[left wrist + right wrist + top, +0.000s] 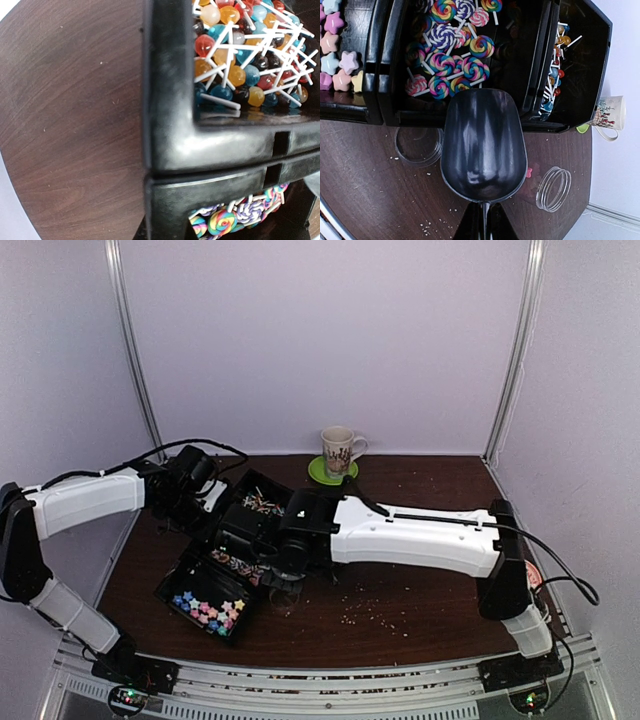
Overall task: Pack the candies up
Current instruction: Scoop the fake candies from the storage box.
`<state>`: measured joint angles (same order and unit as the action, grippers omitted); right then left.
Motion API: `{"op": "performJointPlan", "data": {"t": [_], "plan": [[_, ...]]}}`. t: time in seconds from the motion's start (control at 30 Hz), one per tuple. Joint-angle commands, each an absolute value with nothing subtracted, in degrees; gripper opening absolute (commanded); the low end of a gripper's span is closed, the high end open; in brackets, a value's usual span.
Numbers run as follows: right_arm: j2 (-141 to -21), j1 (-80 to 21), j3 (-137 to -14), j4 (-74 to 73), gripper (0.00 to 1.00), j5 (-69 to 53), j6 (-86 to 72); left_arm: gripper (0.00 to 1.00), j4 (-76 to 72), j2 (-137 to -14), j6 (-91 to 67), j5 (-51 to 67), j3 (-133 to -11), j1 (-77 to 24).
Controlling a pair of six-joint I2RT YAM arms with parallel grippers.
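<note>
A black three-part tray (163, 591) holds the candies: pastel stars (208, 608) (340, 60), swirl lollipops (447, 55) (222, 220) and small ball lollipops (240, 55) (262, 504). My right gripper (483, 227) (290, 558) is shut on the handle of an empty black scoop (483, 145). The scoop's lip reaches over the near wall of the swirl-lollipop compartment. My left gripper (200, 502) sits at the tray's far-left edge and is shut on its wall (200, 145); its fingers barely show. One pink candy (528, 172) lies in the clear jar beside the scoop.
A clear jar (553, 188) stands right of the scoop. A clear round container (418, 145) stands left of it, against the tray. A mug (340, 450) on a green coaster (330, 472) stands at the back. Pale crumbs (375, 612) dot the table.
</note>
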<state>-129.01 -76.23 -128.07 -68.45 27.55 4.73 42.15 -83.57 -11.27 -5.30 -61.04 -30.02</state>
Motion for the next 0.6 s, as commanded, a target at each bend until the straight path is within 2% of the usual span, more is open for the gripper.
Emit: {"op": "performJointPlan", "data": {"t": [0.0,0.23,0.57], "plan": [[-132.85,-76.28,-131.2,-70.63,0.0,32.47,5.51,0.0,34.23,-79.06,-11.29,-1.45,-61.64,-30.3],[-136.0,-76.29,-133.12,-67.46,0.0,31.7,7.34,0.0,32.08,-77.81,-11.16,1.61,-60.65,-30.29],[-137.29,-76.12,-131.72,-55.12,0.0,22.56,8.15,0.0,30.3,-76.88,-11.23,4.51,-59.89,-30.24]]}}
